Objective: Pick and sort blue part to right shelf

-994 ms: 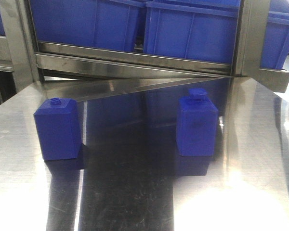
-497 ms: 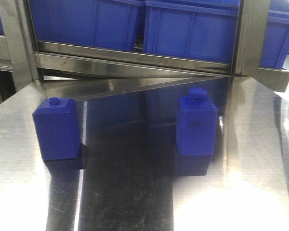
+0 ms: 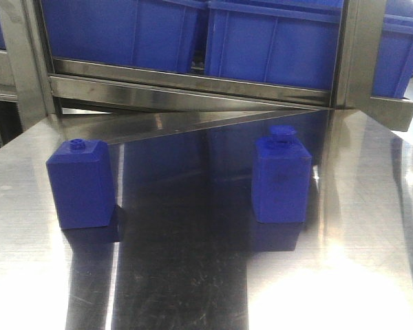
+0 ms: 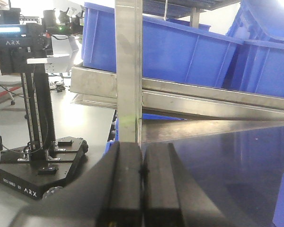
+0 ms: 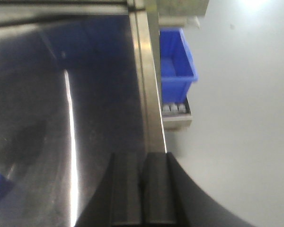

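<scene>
Front-facing view: blue part point(image 3: 281, 180) upright on steel desk point(image 3: 193, 289), right of centre, chunky cap up, near right shelf point(image 3: 193, 77) behind it. At left, well apart, stud-topped blue block point(image 3: 81, 185). Shelf holds blue bins point(image 3: 275, 45). Left wrist view: left fingers point(image 4: 125, 184) pressed together, gripping nothing. Right wrist view: right fingers point(image 5: 127, 189) likewise clenched, empty, over desk edge.

At the bottom centre of your frame, the black right gripper point(image 5: 142, 161) has its two fingers pressed together with nothing between them. A shiny stainless-steel tabletop point(image 5: 61, 94) fills the left. Beyond its edge, in the upper middle, a blue rectangular plastic bin point(image 5: 177, 61) sits above small white rollers point(image 5: 175, 108) on the pale grey floor point(image 5: 236, 123).
</scene>
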